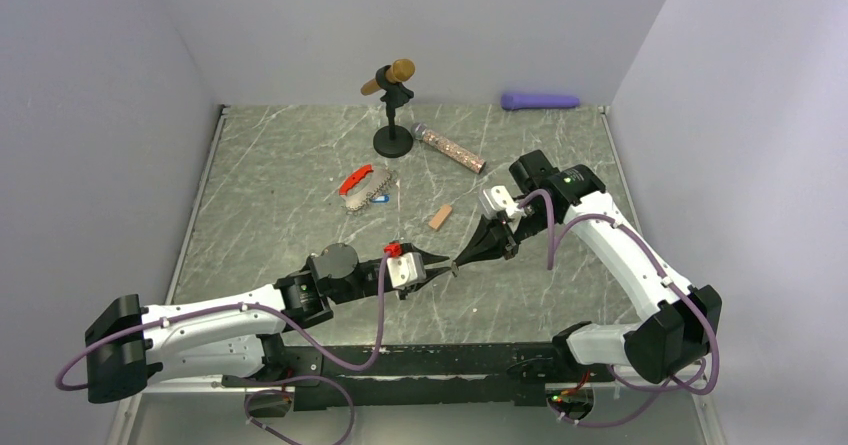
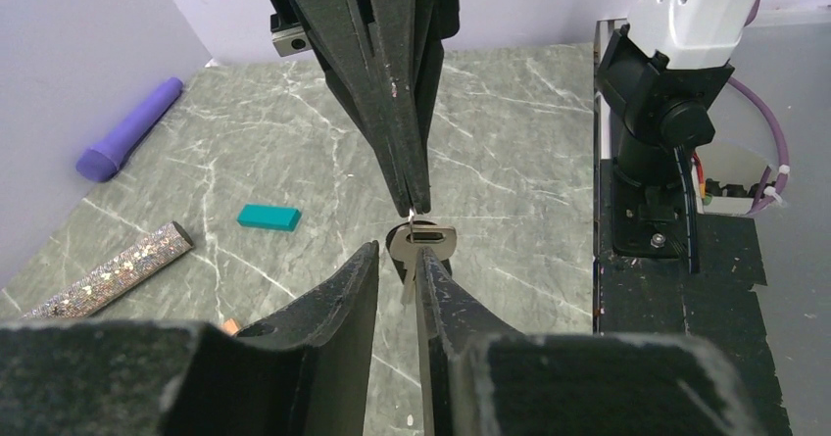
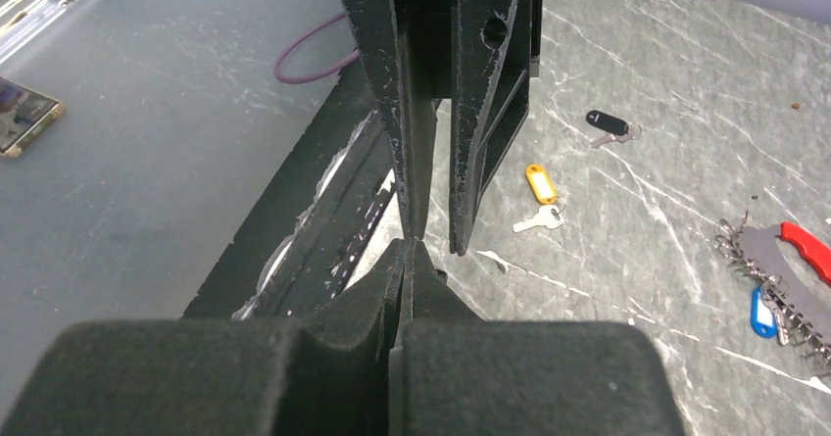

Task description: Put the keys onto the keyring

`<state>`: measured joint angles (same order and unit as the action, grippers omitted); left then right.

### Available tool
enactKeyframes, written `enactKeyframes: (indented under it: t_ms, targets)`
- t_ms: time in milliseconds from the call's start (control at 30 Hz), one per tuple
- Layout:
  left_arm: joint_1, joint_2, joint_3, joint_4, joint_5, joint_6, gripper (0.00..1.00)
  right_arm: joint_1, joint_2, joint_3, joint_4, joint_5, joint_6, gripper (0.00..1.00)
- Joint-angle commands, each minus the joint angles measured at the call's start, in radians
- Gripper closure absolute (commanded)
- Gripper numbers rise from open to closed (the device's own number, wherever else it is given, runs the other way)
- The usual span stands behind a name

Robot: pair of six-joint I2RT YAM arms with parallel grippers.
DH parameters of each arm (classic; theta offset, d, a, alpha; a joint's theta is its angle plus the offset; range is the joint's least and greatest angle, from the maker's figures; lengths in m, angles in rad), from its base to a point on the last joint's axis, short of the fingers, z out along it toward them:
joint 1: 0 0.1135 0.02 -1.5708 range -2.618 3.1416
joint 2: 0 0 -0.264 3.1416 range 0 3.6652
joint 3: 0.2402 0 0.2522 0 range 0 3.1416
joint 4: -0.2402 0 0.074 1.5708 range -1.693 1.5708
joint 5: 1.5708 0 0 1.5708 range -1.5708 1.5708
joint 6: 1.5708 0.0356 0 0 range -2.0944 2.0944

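Well in front of the black stand (image 1: 392, 141), the left hand (image 2: 397, 256) has nearly closed fingers around a key but does not grip it yet. The right hand (image 2: 415, 206), clenched tight, pinches that key's small loop. Farther back, the red keyring (image 1: 360, 183) lies on the bench (image 1: 280, 195) just before the stand.

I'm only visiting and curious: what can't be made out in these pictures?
Left wrist view: the key has its blade half hidden by the left tool; grip unclear.
Right wrist view: the shut right tool hides that key; the frame edge cuts off the keyring.
Top view: the key between the tools is too small to make out.
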<state>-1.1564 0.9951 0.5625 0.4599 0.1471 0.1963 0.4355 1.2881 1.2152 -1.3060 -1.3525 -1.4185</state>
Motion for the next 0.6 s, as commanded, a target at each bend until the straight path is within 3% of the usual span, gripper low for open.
enactKeyframes:
  t_ms: [0,300,567]
  targets:
    - [-0.008,0.003,0.031,0.04,0.029,-0.014,0.74,-0.007,-0.014,-0.012,0.037,-0.045,-0.004,1.0]
    - [-0.009,0.027,0.052,0.034,0.012,-0.028,0.74,-0.009,-0.016,-0.017,0.045,-0.053,0.002,1.0]
    - [-0.011,0.033,0.063,0.043,0.014,-0.032,0.81,-0.009,-0.017,-0.025,0.058,-0.051,0.015,1.0]
